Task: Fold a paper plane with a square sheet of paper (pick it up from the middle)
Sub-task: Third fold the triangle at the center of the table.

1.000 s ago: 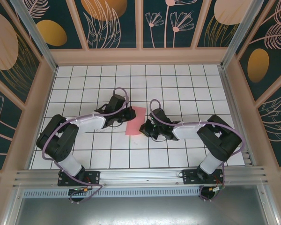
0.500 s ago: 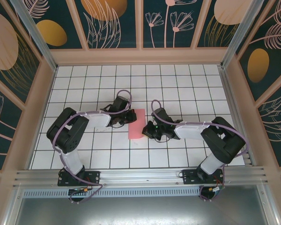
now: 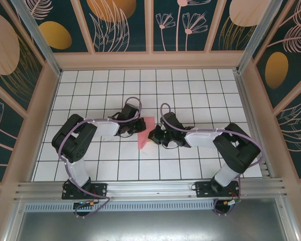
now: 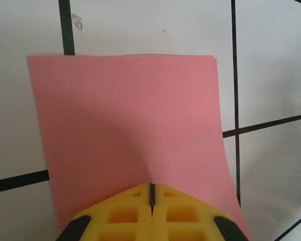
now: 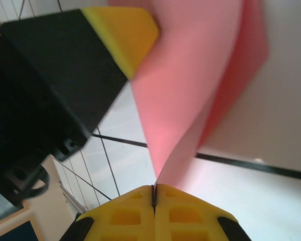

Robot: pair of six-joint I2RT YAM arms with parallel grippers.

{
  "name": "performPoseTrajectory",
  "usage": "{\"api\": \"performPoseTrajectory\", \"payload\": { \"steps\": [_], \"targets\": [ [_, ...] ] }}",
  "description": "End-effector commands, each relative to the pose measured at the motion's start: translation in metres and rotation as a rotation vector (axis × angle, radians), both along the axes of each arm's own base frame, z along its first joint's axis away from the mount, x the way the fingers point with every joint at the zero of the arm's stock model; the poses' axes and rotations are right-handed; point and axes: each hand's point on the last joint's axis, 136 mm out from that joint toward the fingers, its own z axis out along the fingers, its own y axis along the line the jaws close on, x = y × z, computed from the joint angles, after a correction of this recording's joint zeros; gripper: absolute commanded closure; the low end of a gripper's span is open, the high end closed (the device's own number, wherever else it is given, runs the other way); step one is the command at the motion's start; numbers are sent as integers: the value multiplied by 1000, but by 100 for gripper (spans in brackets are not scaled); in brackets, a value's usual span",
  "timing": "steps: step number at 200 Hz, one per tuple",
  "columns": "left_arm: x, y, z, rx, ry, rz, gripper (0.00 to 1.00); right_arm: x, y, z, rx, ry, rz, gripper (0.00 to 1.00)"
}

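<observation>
— Paper (image 3: 148, 123) bowed upward at the middle of the table (image 3: 90, 155). Left gripper presses down on it, right gripper pinches its right edge.
— Risk: thin paper. Grippers pulling apart could tear it; uneven lift could skew the crease.

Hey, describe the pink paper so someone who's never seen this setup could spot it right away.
Look at the middle of the white gridded table. There the left gripper holds down and the right gripper pinches the pink sheet of paper. It is thin and curved, the one salmon-coloured thing against white tiles and black grippers.
</observation>
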Motion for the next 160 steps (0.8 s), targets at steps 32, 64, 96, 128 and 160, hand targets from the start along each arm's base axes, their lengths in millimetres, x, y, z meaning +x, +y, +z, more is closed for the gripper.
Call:
{"api": "performPoseTrajectory", "payload": {
  "steps": [32, 64, 96, 128, 160],
  "targets": [
    [8, 1, 23, 5, -43, -3, 96, 21, 12, -8, -1, -16, -30, 100],
    [23, 2, 45, 4, -107, 18, 92, 22, 11, -13, -15, -11, -43, 100],
    [27, 11, 28, 42, -80, 40, 94, 24, 8, -17, -21, -12, -62, 100],
    [26, 16, 10, 79, -46, 51, 96, 26, 9, -19, -18, -13, -70, 100],
    [24, 21, -4, 113, -21, 58, 98, 28, 11, -22, -16, -11, -71, 100]
  ]
}}
